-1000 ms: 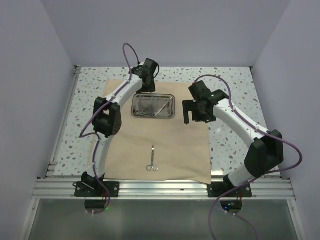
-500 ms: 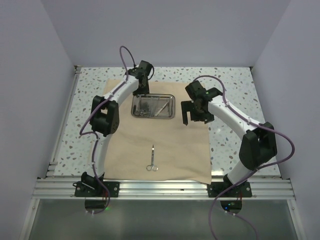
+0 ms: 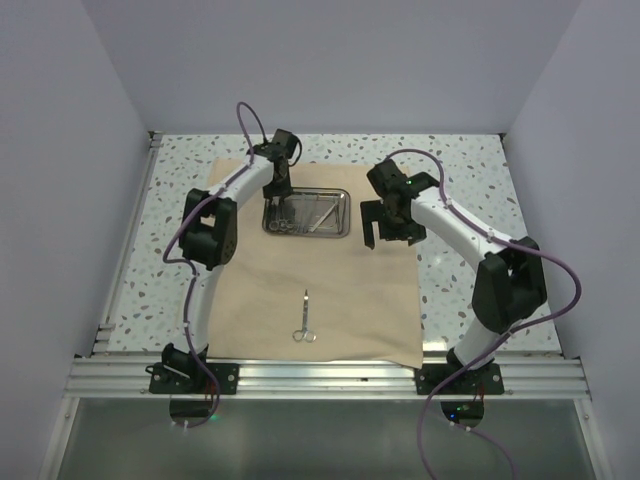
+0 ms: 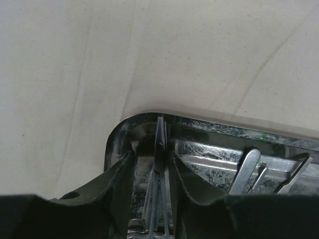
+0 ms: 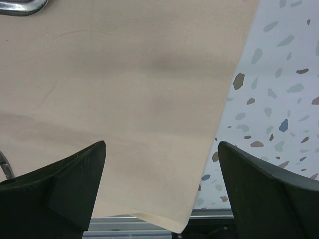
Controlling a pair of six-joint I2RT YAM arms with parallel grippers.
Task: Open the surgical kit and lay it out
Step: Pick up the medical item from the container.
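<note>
the end effector [image 4: 152, 158] straddles a thin instrument [image 4: 160, 135] in a corner of the steel tray [image 4: 214, 152].

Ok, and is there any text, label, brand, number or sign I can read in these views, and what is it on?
None: no view shows any readable text.
The cloth wrap is plain, with no print.
The steel tray shows no stamp or engraving in the left wrist view.
The scissors are too small to show any marking.
The speckled table top carries no label or sign.

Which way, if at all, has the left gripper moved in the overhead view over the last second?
Yes. The left gripper has come from beyond the steel tray's far edge down into the tray's left end.
</note>
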